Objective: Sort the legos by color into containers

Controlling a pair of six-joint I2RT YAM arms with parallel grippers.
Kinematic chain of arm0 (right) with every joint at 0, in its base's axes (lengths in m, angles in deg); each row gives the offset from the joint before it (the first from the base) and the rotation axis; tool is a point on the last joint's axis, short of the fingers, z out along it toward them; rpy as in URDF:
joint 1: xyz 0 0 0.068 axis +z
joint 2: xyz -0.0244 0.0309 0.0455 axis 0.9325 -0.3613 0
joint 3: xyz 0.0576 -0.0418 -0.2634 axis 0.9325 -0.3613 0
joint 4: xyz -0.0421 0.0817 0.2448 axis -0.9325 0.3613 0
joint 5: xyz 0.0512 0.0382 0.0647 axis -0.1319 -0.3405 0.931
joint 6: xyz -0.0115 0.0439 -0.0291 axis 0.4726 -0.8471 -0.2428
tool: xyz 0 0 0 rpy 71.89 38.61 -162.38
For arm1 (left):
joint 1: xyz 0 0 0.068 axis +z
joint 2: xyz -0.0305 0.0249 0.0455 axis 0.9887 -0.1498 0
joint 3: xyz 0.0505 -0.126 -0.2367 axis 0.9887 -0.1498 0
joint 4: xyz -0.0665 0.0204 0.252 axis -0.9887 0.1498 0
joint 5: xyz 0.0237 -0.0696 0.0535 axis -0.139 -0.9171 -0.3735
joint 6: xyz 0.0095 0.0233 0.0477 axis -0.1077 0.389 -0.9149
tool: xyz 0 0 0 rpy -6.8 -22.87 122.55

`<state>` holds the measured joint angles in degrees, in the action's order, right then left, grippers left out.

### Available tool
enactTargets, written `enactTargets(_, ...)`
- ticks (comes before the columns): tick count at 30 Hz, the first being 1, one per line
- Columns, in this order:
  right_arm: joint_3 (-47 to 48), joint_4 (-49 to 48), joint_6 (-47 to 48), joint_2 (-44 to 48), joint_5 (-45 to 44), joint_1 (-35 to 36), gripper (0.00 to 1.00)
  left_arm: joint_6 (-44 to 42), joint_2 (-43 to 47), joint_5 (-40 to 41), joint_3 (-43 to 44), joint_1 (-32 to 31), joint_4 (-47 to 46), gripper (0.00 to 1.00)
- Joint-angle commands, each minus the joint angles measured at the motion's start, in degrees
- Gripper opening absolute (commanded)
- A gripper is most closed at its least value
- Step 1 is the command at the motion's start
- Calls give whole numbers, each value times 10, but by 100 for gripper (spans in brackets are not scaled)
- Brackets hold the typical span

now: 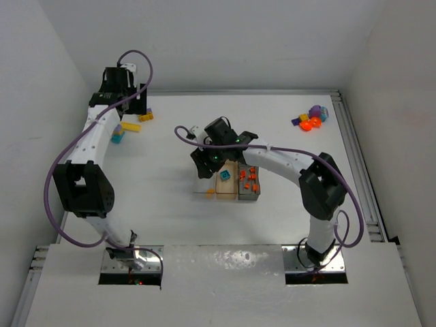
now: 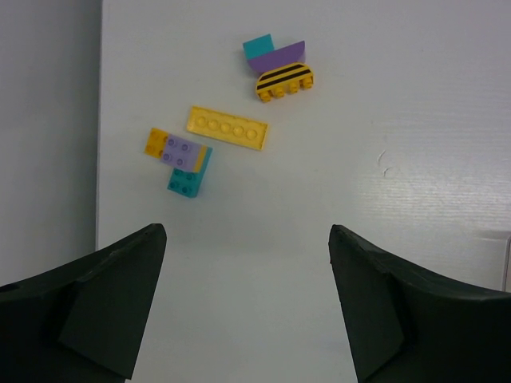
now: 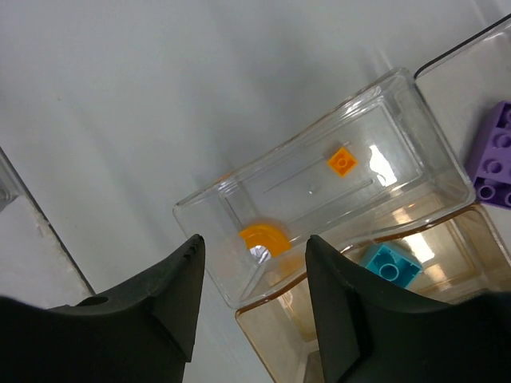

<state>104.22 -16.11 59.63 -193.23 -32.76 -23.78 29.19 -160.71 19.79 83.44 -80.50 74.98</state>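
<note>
**Ana:** Orange plastic is collecting in the clear compartment [image 3: 303,191] of the tray [image 1: 231,199]. A curved piece [image 3: 266,238] and a tiny square piece [image 3: 342,161] are lying on its floor.

**Ben:** What is the right end effector [image 3: 254,263] doing?

**Ana:** It is hanging right over that compartment with its fingers spread and nothing between them. The curved piece is sitting below the gap.

**Ben:** Is anything else sorted?

**Ana:** A teal brick [image 3: 389,265] is resting in the tan compartment [image 3: 447,239] next door. Several orange-red bits [image 1: 248,178] are lying in the grey compartment [image 1: 251,196], and a purple brick [image 3: 497,155] is showing at the edge of another section.

**Ben:** So how much is left?

**Ana:** Plenty, I'd judge. The left end effector [image 2: 247,231] is hovering over the far left corner of the surface [image 2: 399,239], fingers wide apart and empty. It is looking down on loose legos: a yellow plate [image 2: 227,128], a striped yellow brick [image 2: 285,81] touching a purple and teal pair [image 2: 274,52], and a lilac, orange and teal cluster [image 2: 182,159]. A second heap [image 1: 311,119] of purple, yellow and glowing orange pieces is waiting at the far right, well apart from the tray. I'm guessing the job is less than half done.
</note>
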Motion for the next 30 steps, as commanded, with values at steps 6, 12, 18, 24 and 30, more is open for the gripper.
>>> enactTargets(6,41,-17,-13,70,-75,-20,52,44,-120,-41,81,18,-24,66)
enactTargets(12,19,-20,1,101,-119,-28,54,66,-251,-51,183,27,7,62)
enactTargets(18,-9,-14,12,119,-134,-29,57,-295,-238,-137,156,52,4,62)
enactTargets(24,-11,-19,18,112,-112,-28,58,-472,-285,-237,245,101,79,71)
enactTargets(30,2,-7,20,103,-100,-28,58,-486,-403,-255,353,104,171,72)
